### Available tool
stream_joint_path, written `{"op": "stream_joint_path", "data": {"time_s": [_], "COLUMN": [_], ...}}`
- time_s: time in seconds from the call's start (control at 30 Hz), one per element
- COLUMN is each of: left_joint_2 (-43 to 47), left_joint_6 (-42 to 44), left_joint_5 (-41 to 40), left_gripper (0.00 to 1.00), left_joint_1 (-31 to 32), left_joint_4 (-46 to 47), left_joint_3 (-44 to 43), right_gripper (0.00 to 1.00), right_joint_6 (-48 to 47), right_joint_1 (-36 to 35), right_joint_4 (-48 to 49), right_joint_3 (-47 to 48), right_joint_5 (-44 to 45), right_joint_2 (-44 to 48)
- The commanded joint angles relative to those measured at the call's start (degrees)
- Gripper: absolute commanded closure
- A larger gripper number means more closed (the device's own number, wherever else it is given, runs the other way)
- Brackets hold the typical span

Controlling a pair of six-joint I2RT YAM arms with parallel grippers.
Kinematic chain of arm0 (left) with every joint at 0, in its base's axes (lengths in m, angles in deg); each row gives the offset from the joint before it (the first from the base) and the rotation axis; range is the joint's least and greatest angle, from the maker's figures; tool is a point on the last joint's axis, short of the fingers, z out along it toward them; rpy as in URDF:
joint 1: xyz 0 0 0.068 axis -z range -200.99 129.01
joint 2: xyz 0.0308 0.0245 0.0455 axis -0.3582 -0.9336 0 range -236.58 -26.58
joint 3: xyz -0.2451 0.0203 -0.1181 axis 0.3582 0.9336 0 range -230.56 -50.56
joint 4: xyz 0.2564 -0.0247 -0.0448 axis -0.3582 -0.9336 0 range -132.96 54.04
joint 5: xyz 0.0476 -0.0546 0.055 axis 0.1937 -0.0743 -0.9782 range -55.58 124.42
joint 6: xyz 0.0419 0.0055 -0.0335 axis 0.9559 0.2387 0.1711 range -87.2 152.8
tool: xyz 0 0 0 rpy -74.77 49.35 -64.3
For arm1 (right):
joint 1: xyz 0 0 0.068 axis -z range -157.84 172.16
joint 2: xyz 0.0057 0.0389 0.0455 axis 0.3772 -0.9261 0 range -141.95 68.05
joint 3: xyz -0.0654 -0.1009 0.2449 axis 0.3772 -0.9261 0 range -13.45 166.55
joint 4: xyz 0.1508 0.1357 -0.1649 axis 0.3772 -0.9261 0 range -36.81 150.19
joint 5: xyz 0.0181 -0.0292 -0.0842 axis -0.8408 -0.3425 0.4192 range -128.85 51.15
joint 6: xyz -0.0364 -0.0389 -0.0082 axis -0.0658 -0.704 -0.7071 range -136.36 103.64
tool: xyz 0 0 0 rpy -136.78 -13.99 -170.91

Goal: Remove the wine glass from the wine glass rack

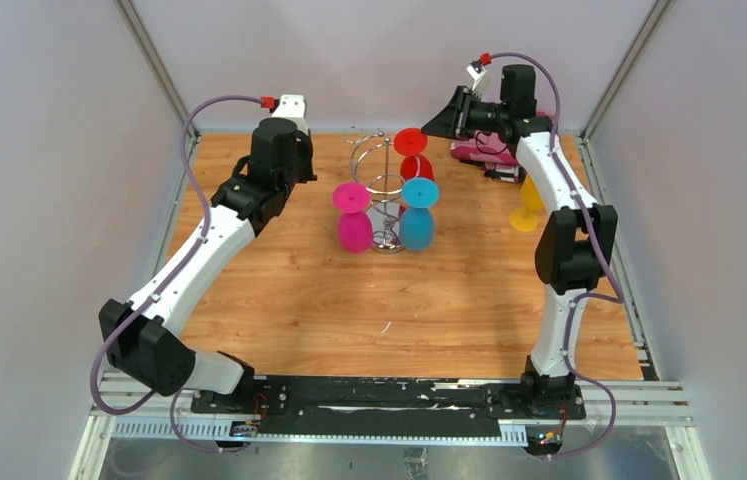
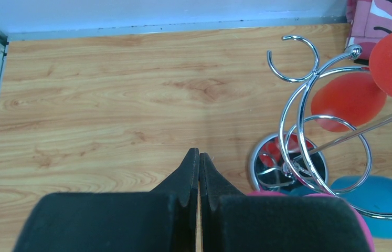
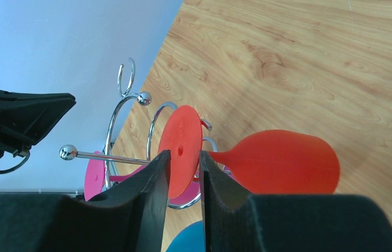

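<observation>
The chrome wine glass rack [image 1: 379, 185] stands at the back middle of the table; its round base [image 2: 267, 163] and curled hooks show in the left wrist view. A red wine glass [image 1: 411, 142] hangs upside down on it, next to a pink glass [image 1: 353, 225] and a blue glass [image 1: 417, 222]. My right gripper [image 1: 431, 125] reaches in from the right. In the right wrist view its jaws [image 3: 183, 155] are part open around the red glass's foot disc [image 3: 182, 142], the red bowl [image 3: 283, 160] beyond. My left gripper [image 2: 199, 155] is shut and empty, just left of the rack [image 1: 301, 160].
A yellow glass [image 1: 527, 205] stands on the table at the right, beside the right arm. A pink patterned object [image 1: 479, 155] lies at the back right corner. Grey walls close in the back and both sides.
</observation>
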Motion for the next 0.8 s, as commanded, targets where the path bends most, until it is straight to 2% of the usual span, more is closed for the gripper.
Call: {"op": "stream_joint_path", "data": {"time_s": [0.0, 0.37, 0.77], "left_joint_2": [0.47, 0.21, 0.01], "left_joint_6": [0.85, 0.94, 1.10], "left_joint_5": [-0.81, -0.94, -1.14], "left_gripper": [1.00, 1.00, 1.00], "left_joint_1": [0.39, 0.39, 0.39], "left_joint_4": [0.87, 0.76, 0.71], "left_joint_3": [0.74, 0.37, 0.40], "right_gripper": [0.69, 0.69, 0.79], "right_joint_6": [-0.48, -0.15, 5.16], "right_joint_1": [-0.82, -0.78, -0.73], "right_joint_4": [-2.20, -3.44, 3.08], "right_joint_3": [3.33, 7.15, 5.56], "right_joint_5": [-0.28, -1.26, -4.46], "right_joint_2": [-2.94, -7.24, -5.79]}}
